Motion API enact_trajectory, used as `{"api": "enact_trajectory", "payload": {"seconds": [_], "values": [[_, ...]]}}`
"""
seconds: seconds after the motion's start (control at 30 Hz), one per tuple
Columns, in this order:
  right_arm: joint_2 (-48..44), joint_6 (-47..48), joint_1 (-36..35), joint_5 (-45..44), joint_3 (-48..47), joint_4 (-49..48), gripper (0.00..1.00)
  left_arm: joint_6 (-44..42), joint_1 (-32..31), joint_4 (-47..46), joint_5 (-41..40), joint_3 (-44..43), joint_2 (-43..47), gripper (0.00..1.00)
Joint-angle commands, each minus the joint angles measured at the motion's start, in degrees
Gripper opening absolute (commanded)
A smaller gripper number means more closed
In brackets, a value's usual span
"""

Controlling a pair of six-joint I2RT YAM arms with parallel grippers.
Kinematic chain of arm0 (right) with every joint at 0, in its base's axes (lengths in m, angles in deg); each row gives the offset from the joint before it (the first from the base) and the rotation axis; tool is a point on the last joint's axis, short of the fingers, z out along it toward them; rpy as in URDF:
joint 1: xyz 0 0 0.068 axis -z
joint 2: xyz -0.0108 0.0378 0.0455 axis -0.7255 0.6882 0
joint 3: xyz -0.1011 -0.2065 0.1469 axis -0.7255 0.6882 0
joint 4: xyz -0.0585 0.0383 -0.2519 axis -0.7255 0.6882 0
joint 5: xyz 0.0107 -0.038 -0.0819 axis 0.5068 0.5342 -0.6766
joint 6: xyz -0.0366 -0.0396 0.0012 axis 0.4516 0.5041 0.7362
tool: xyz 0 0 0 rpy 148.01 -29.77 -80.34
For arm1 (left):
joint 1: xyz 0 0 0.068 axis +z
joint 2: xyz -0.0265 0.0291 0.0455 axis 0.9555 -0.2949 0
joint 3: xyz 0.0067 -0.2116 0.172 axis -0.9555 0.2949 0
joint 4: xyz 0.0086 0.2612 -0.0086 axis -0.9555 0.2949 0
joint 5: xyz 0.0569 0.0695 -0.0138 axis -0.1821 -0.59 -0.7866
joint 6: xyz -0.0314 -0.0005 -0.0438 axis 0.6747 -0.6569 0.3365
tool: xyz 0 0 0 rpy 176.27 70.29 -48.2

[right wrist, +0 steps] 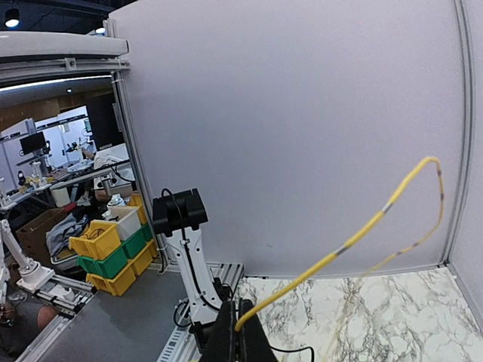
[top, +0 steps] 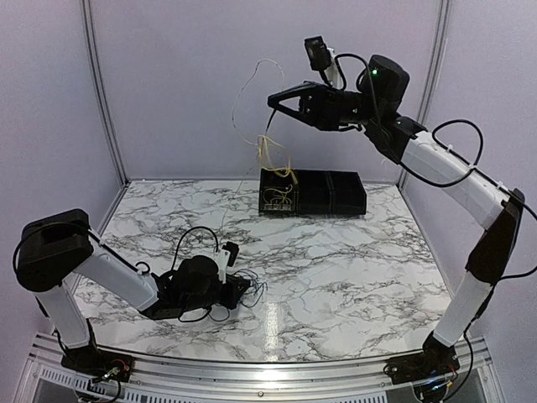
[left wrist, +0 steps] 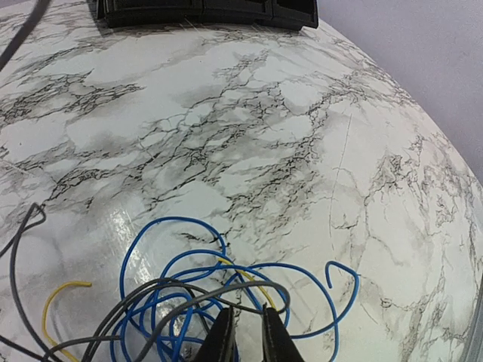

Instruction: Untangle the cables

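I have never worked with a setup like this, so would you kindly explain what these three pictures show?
Two robot arms are bolted to a marble-patterned table. One picture looks down from above; the other two come from cameras on each wrist. The right claw is raised high, shut on the yellow cable, which dangles over a black tray at the back. The left claw is low on the table, closing around a tangle of the blue cable and the grey cable. A bit of yellow wire lies there too.
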Motion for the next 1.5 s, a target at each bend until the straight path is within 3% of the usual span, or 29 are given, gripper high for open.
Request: {"api": "enact_trajectory", "payload": {"seconds": [0.0, 0.2, 0.27, 0.47, 0.67, 0.83, 1.03, 1.13, 1.23, 1.37, 1.47], "values": [[0.92, 0.48, 1.95, 0.77, 1.01, 1.29, 0.00, 2.42, -0.04, -4.17, -0.21, 2.88, 1.59, 0.15], [-0.72, 11.89, 2.79, -3.91, 0.88, 12.39, 0.00, 3.68, -0.13, -4.43, -0.45, 6.32, 5.07, 0.18], [-1.30, 14.69, 2.83, -6.03, 1.58, 14.99, 0.00, 4.44, -0.40, -4.43, -0.57, 7.68, 7.98, 0.24], [-2.61, 17.77, 2.78, -10.17, 8.25, 15.77, 0.00, 1.87, -4.95, -4.35, -7.43, 11.11, 23.01, 0.46], [-3.42, 19.63, 2.59, -12.09, 13.81, 15.23, 0.00, 2.03, -6.10, -3.88, -11.45, 10.07, 35.00, 0.50], [-3.61, 20.65, 1.83, -13.30, 15.91, 15.16, 0.00, 2.04, -6.20, -2.45, -12.96, 5.35, 36.38, 0.56], [-3.32, 21.68, 0.17, -13.70, 16.23, 15.87, 0.00, -1.58, -6.00, 3.01, -14.37, -3.52, 30.87, 0.62], [-2.95, 21.77, -0.79, -13.87, 16.25, 15.95, 0.00, -2.26, -5.43, 3.20, -8.84, -7.84, 26.04, 0.62], [-2.67, 21.86, -1.64, -13.97, 16.22, 16.04, 0.00, -2.29, -5.13, 4.99, -8.56, -11.95, 22.45, 0.58], [-2.57, 21.90, -2.30, -13.83, 16.13, 16.21, 0.00, -0.59, -4.02, 8.56, -12.09, -14.67, 19.69, 0.46], [-2.74, 22.11, -2.59, -13.75, 16.22, 16.47, 0.00, 0.09, -3.28, 8.90, -12.93, -14.73, 19.29, 0.30]]}}
